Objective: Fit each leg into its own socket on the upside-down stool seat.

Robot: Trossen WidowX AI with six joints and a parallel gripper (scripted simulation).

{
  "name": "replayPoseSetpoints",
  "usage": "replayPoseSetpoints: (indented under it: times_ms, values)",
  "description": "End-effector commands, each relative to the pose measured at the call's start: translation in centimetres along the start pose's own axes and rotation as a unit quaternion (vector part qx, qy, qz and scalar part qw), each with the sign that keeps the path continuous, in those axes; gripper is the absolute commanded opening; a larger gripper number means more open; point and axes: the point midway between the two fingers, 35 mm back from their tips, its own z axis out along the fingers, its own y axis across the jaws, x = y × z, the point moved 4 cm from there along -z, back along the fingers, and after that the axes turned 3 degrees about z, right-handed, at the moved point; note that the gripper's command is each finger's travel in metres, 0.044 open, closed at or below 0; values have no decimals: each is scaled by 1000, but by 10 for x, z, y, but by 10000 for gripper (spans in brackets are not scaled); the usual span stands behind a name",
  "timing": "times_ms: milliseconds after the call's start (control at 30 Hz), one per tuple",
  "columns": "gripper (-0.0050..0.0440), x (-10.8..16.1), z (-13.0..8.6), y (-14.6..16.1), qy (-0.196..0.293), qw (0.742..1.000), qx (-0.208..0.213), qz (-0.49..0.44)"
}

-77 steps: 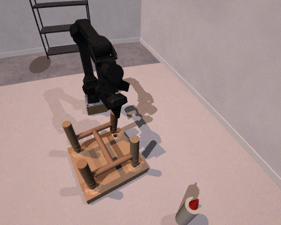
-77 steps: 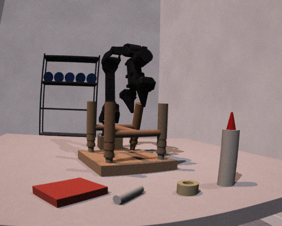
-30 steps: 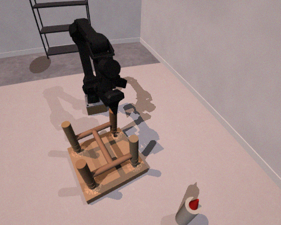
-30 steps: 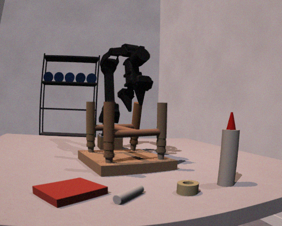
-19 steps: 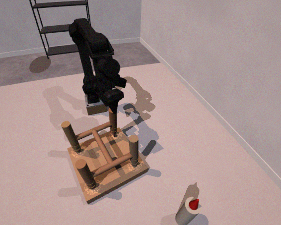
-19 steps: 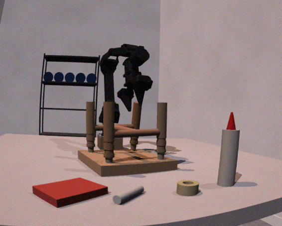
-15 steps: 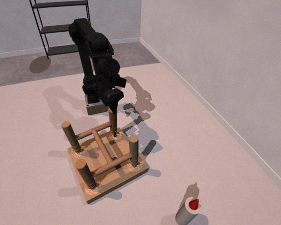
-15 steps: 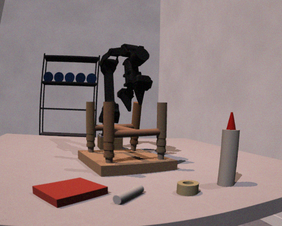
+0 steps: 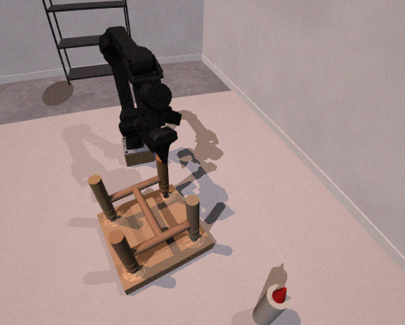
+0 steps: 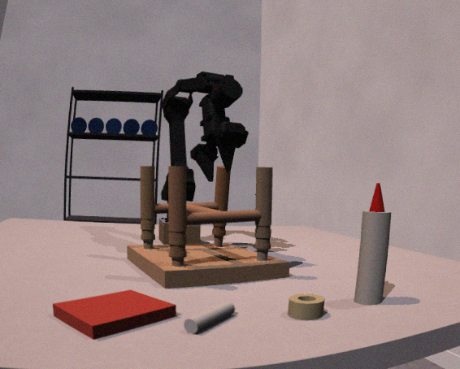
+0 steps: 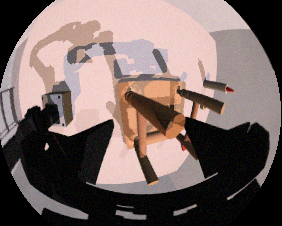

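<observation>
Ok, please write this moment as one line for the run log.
fingers: open | seat: flat | legs: upright, shoulders above seat | release: done

Tabletop: carries a red slab, lying flat. Just beside it, a grey rod on its side. Near the rod, a tan ring, hole upward. Near the ring, a grey cylinder, standing, a red cone point-up in its top. Behind: black shelf rack, five blue discs on one shelf.
</observation>
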Motion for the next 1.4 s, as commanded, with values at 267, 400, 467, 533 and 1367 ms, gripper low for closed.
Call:
replayPoseSetpoints:
  times_ms: [267,400,467,533,1367]
  values:
    - [440,-1,3,12,-4,1000,-19,-2]
    - [440,-1,3,13,-4,1000,-19,-2]
    - [440,-1,3,13,-4,1000,-19,-2]
    - [440,-1,2,14,-4,1000,-19,-2]
    - [440,-1,1,17,-4,1000,-19,-2]
